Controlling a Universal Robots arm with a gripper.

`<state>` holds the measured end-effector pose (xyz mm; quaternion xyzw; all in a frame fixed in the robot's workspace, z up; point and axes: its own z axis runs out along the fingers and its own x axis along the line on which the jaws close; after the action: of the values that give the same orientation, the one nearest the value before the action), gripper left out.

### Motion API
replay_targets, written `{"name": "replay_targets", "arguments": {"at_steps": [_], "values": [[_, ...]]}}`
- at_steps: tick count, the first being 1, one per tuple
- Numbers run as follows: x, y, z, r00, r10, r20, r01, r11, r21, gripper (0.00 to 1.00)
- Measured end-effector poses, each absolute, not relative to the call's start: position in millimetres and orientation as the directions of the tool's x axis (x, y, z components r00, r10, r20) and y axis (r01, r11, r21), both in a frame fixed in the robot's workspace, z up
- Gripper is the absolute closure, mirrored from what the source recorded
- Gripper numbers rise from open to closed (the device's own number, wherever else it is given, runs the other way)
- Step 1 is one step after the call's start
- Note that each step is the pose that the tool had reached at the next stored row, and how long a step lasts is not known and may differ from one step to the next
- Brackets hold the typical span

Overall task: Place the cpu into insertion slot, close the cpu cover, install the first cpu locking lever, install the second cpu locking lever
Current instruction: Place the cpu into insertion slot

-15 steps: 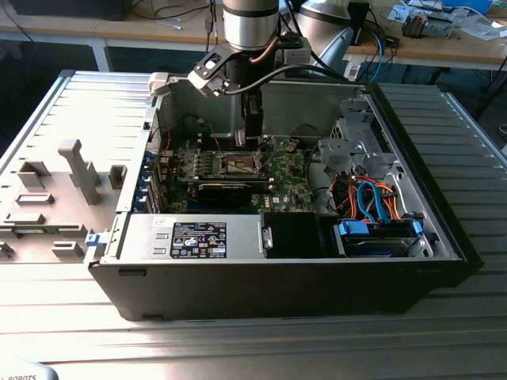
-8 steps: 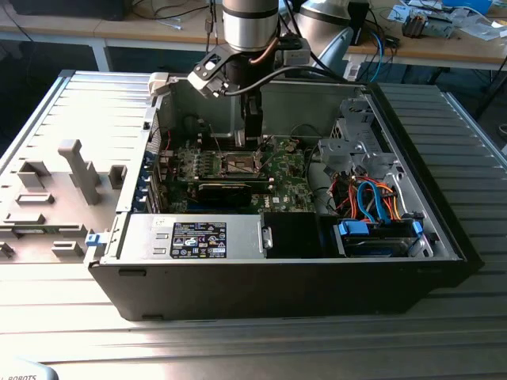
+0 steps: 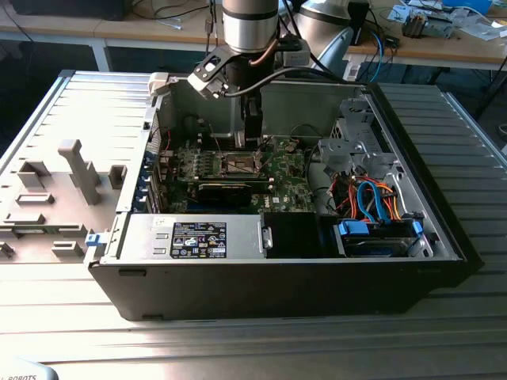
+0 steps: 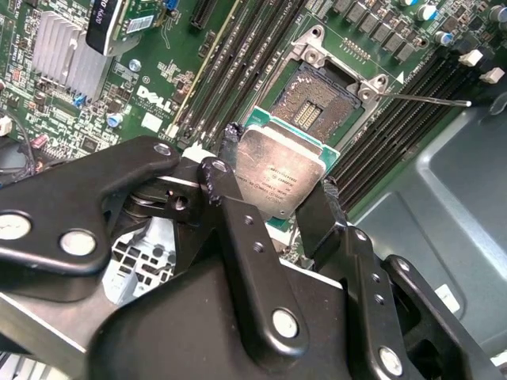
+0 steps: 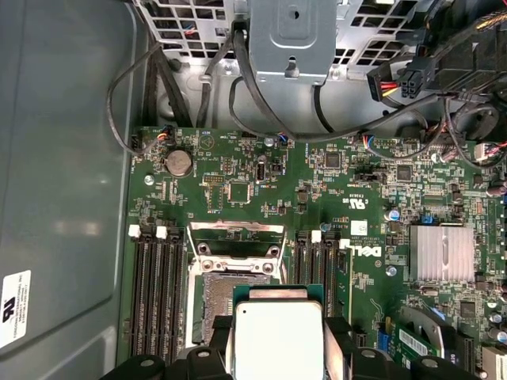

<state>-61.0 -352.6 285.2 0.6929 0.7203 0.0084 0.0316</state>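
I'm on the first step and it isn't finished. The end effector is pinching the cpu by two opposite edges. In both wrist views the chip hangs partly over the insertion slot, held above it and not seated (how much clearance is left I can't judge from here). The cpu cover stands swung up at one side of the socket, so closing it is not yet done. A thin locking lever sticks out unlatched beside the socket, and I judge both levers are left to set.

The cpu's top is a dull silver-grey plate with rounded corners, sitting on a green rim. The slot is a dark, grainy field inside a silvery frame with screw heads at its corners. The cover is thin stamped metal with a cut-out middle, and the lever looks like stiff wire. The fingers are matt black flat bars with rivets. The green circuit board sits in an open black case on a ribbed metal surface.
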Motion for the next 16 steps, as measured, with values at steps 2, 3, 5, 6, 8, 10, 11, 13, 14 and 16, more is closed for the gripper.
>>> {"name": "replay_targets", "arguments": {"at_steps": [2, 3, 5, 6, 8, 10, 11, 13, 14, 16], "values": [[-61.1, -352.6, 284.8, -0.038, 0.999, -0.034, 0.998, 0.04, 0.056, 0.46], [-61.1, -352.6, 284.6, -0.038, 0.999, -0.034, 0.998, 0.04, 0.056, 0.46], [-61.1, -352.6, 284.2, -0.038, 0.999, -0.034, 0.998, 0.04, 0.056, 0.46], [-61.1, -352.6, 283.8, -0.038, 0.999, -0.034, 0.998, 0.04, 0.056, 0.46], [-61.1, -352.5, 283.2, -0.038, 0.999, -0.034, 0.998, 0.04, 0.056, 0.46], [-61.1, -352.5, 282.8, -0.038, 0.999, -0.034, 0.998, 0.04, 0.056, 0.46], [-61.1, -352.4, 282.5, -0.038, 0.999, -0.034, 0.998, 0.04, 0.056, 0.46], [-61.1, -352.4, 282.0, -0.038, 0.999, -0.034, 0.998, 0.04, 0.056, 0.46], [-61.1, -352.4, 281.8, -0.038, 0.999, -0.034, 0.998, 0.04, 0.056, 0.46], [-61.1, -352.2, 281.4, -0.038, 0.999, -0.034, 0.998, 0.04, 0.056, 0.46]]}}
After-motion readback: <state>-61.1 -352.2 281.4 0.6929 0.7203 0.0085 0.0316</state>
